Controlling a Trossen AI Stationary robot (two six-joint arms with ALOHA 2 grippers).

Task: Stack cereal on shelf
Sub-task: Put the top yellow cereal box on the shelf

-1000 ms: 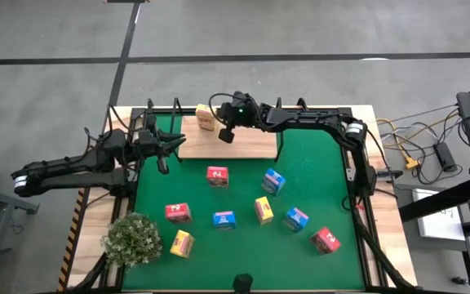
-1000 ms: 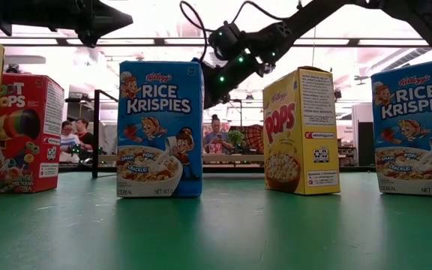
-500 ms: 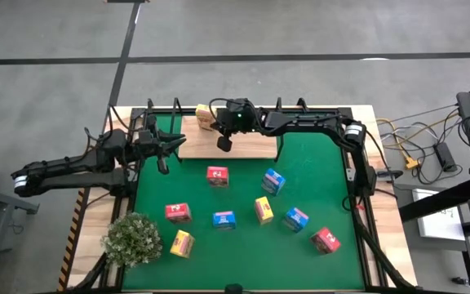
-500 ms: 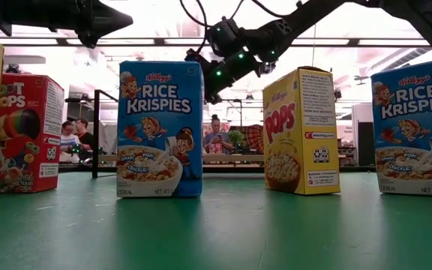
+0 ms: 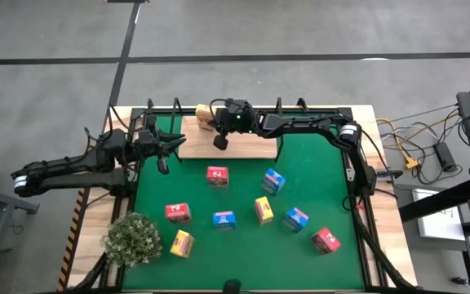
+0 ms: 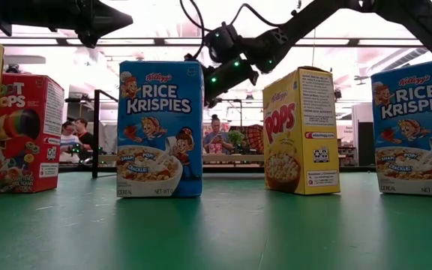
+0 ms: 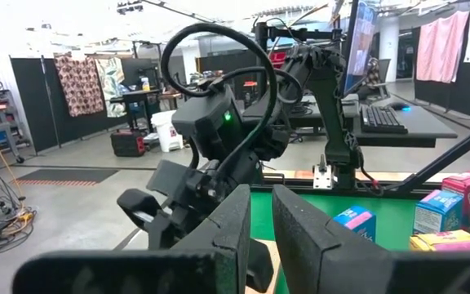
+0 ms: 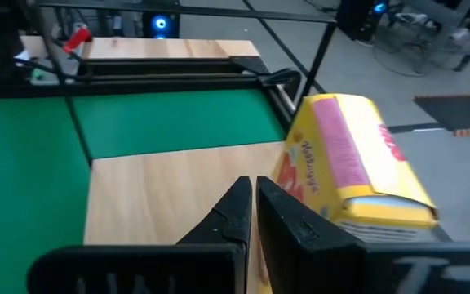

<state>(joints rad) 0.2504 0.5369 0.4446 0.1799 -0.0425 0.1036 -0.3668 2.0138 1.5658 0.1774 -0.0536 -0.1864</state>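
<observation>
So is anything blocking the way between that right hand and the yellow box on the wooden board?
Nothing visible does. The right hand, shut and empty, hangs over the wooden shelf, right beside the yellow cereal box standing on it. Only bare board shows between them. The other boxes sit farther off on the green mat.

A robotics lab or workshop: beyond the large green mat (image 6: 216, 225) stand black-topped desks with a keyboard (image 7: 379, 119), monitors, black partition screens and loose floor cables.

The high view looks down at a slant on the whole tabletop (image 5: 365, 114). The low view sits at mat level, close to the cartons, facing the room. Each wrist view looks forward past its own fingers; the right one shares the shelf (image 5: 251, 145) with the high view.
</observation>
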